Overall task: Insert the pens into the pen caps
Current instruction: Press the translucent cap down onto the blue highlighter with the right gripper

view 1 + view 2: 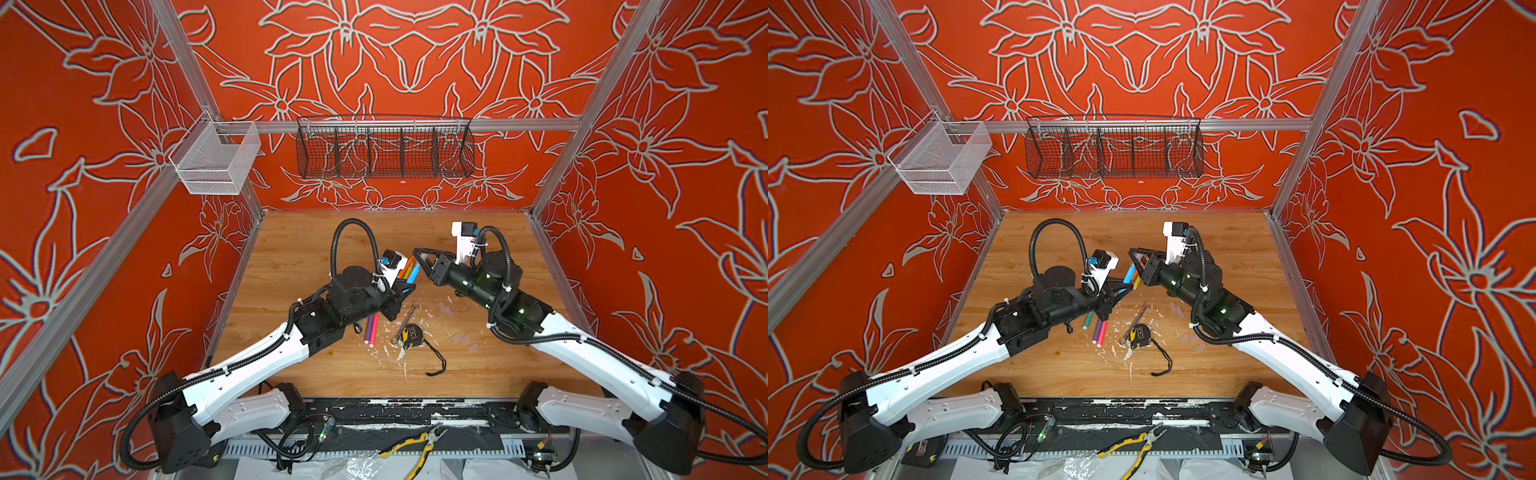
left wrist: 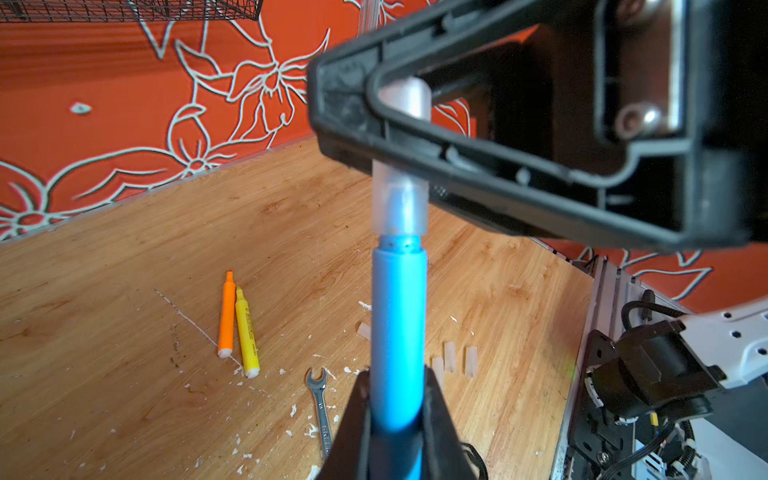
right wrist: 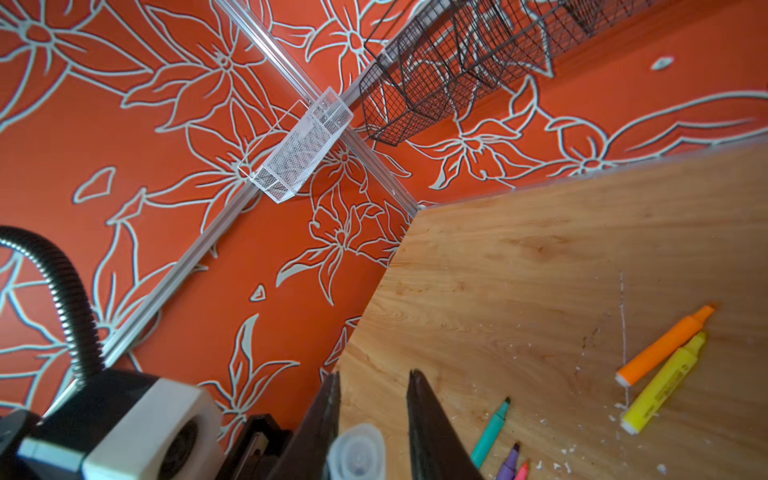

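My left gripper [image 2: 397, 382] is shut on a blue pen [image 2: 398, 316], tip up, above the table's middle [image 1: 414, 275]. A clear pen cap [image 2: 401, 203] sits partly over its tip. My right gripper [image 3: 374, 376] has its jaws drawn in around that cap [image 3: 356, 453], which is hidden in both top views. Orange [image 2: 227, 316] and yellow [image 2: 247, 336] pens lie side by side on the wood. Green [image 3: 490, 432], purple [image 1: 369, 328] and pink [image 1: 374, 328] pens lie below the left wrist. Several loose caps [image 2: 450, 356] lie on the right.
A grey wrench [image 2: 322, 411] and a yellow tape measure [image 1: 411, 336] with a black cord lie amid white flecks at the centre front. A black wire basket [image 1: 384, 149] and a white mesh basket [image 1: 216, 162] hang on the walls. Pliers [image 1: 415, 446] lie off the front edge.
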{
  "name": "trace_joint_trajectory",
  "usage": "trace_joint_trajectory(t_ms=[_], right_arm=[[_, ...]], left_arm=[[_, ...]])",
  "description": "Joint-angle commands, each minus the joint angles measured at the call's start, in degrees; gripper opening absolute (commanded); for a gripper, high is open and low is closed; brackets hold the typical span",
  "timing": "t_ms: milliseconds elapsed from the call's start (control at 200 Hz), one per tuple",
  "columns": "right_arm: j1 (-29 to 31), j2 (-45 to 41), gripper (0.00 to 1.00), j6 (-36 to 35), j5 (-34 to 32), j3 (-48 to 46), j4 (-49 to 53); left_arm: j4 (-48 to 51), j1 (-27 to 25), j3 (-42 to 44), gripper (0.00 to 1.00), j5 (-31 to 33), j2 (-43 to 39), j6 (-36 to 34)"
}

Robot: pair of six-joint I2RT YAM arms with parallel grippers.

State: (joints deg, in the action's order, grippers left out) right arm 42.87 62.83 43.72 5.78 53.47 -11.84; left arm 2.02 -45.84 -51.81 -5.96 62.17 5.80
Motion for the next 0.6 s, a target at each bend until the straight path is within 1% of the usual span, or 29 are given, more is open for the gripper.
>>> trace_joint_trajectory(t_ms=[0,75,165,355,590], right_arm=[[-0.06,-0.60,0.19,-0.12,0.45,0.96,0.68],[-0.07,-0.68,0.13,-0.12,1.61,0.49,0.51],[0.05,-0.77,0.09,0.14,3.01,-0.95,-0.08],[0.06,-1.87,0.08,0.95,4.37,-5.43,-1.72],[0.22,-2.83,0.05,0.58,4.98,-5.58,1.54]], left_arm=[[-2.95,-0.05,0.26,0.00,-0.63,-1.44,-0.97],[-2.32,-0.03,-0.21,0.00,0.02,-1.05,-0.47],[-2.00,-0.03,-0.96,0.00,0.34,-0.20,0.42],[-3.03,-0.03,-1.83,0.00,-2.08,2.18,1.84],[-2.70,-0.03,-5.19,0.00,-1.02,5.58,1.07]])
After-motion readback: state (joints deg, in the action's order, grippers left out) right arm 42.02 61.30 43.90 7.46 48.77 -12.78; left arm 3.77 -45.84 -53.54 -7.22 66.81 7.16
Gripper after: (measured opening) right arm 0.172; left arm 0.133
